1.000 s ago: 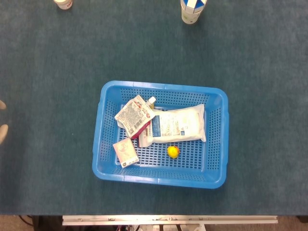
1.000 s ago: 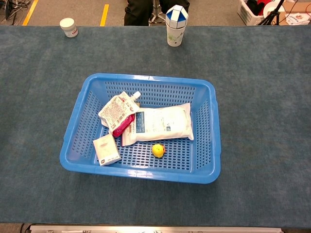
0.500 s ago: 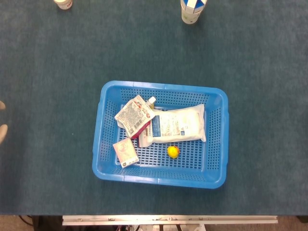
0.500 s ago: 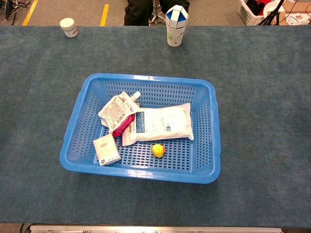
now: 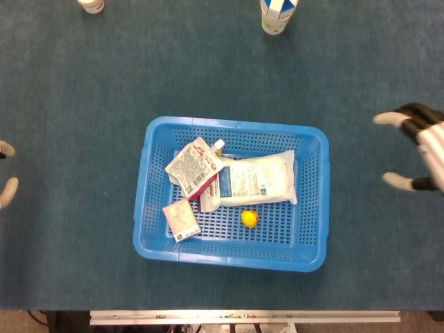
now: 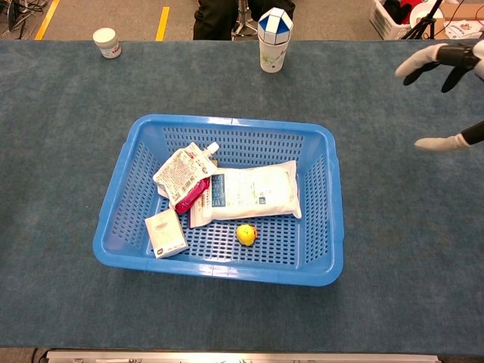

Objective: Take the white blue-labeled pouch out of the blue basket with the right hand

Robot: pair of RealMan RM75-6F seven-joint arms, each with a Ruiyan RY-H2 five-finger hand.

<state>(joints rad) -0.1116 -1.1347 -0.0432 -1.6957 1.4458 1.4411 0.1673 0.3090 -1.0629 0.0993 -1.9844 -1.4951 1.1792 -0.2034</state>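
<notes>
The white blue-labeled pouch [image 5: 255, 180] [image 6: 249, 192] lies flat in the middle of the blue basket [image 5: 314, 201] [image 6: 324, 204]. My right hand [image 5: 418, 149] [image 6: 450, 83] hovers at the right edge of both views, well right of the basket, fingers spread and empty. Only the fingertips of my left hand [image 5: 6, 173] show at the far left edge of the head view, apart and holding nothing.
Also in the basket: a red-and-white spouted pouch [image 5: 195, 166] overlapping the white pouch's left end, a small white packet [image 5: 180, 218] and a yellow ball [image 5: 250, 218]. A blue-and-white cup [image 6: 274, 33] and a small white jar [image 6: 107, 41] stand at the table's far side.
My right hand has come into view from the right, open. The left fingertips shifted slightly. The basket and its contents have not moved.
</notes>
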